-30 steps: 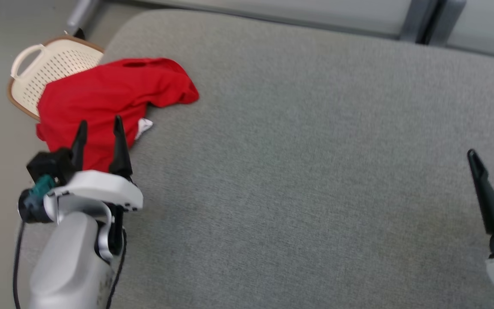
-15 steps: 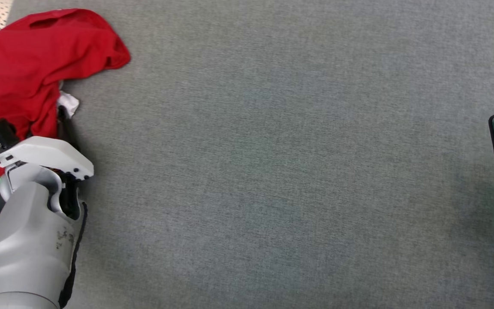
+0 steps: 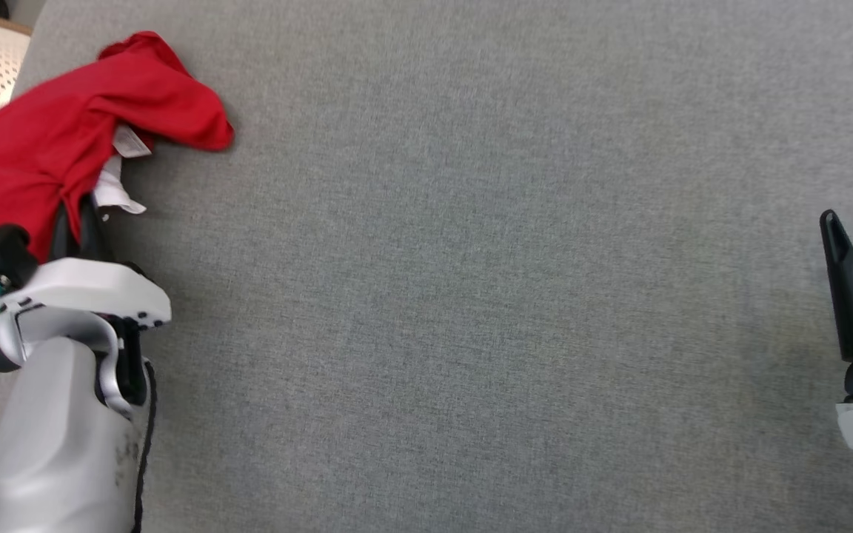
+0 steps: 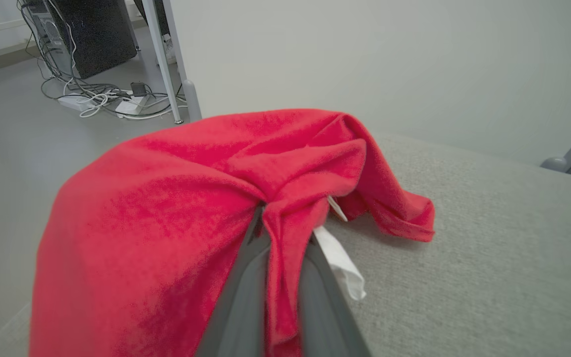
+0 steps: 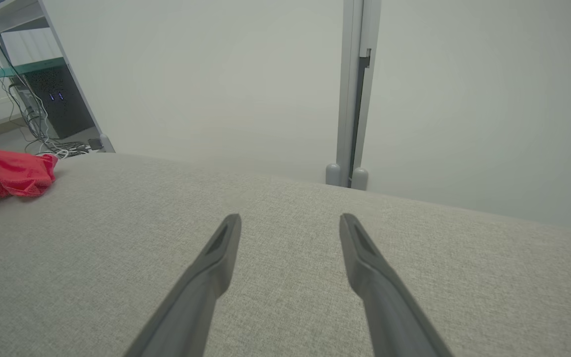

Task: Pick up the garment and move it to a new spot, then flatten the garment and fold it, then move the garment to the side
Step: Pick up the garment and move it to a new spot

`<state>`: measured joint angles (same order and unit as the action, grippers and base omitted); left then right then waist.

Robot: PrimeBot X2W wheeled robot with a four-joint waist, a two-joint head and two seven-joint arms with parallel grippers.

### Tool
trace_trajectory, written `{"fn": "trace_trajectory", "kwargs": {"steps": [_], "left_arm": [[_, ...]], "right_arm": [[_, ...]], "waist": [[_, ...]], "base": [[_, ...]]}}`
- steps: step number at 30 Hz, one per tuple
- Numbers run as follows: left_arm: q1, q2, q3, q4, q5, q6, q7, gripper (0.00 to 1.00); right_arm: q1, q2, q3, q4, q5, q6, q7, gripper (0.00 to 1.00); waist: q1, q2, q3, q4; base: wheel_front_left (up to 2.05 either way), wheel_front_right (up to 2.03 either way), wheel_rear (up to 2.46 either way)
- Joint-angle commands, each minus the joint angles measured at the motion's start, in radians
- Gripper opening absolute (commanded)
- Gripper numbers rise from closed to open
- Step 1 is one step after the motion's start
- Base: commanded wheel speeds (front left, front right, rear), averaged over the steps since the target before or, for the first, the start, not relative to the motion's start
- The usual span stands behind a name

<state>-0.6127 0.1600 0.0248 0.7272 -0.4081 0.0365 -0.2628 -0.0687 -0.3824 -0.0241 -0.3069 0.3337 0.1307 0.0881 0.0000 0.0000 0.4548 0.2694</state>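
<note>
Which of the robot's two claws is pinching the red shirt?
The left gripper: its two fingers are squeezed shut on a fold of the red garment. The right gripper has its fingers spread wide apart above the grey surface, holding nothing.

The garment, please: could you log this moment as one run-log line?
left gripper: jaws shut on red garment | right gripper: jaws open, empty | position: bunched, left edge of grey surface | phase: pick-up

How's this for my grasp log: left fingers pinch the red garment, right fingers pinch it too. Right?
Half right. The left fingers pinch the red garment, but the right fingers stand open and empty over the grey cushion, as the right wrist view shows.
</note>
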Motion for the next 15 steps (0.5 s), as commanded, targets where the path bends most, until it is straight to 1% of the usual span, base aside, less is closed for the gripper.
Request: {"fn": "trace_trajectory", "kwargs": {"steps": [1,6,10,15], "left_arm": [[0.01,-0.003,0.006,-0.032,0.013,0.006,-0.002,0.0],[0.18,-0.037,-0.013,-0.244,0.097,0.014,-0.002,0.0],[0.315,-0.06,-0.058,-0.401,0.13,0.027,0.001,0.0],[0.449,-0.071,-0.119,-0.588,0.156,0.043,0.066,0.0]], "right_arm": [[-0.001,0.001,-0.001,0.004,0.002,0.0,-0.01,1.0],[0.015,0.028,0.039,0.055,0.008,0.0,-0.033,1.0],[0.026,0.044,0.076,0.089,0.005,0.0,-0.049,1.0],[0.036,0.06,0.118,0.123,0.004,0.0,-0.067,1.0]], "waist": [[0.0,0.0,-0.03,-0.013],[0.0,0.0,-0.111,-0.044],[0.0,0.0,-0.17,-0.074],[0.0,0.0,-0.235,-0.123]], "base": [[0.0,0.0,0.0],[0.0,0.0,0.0],[0.0,0.0,0.0],[0.0,0.0,0.0]]}}
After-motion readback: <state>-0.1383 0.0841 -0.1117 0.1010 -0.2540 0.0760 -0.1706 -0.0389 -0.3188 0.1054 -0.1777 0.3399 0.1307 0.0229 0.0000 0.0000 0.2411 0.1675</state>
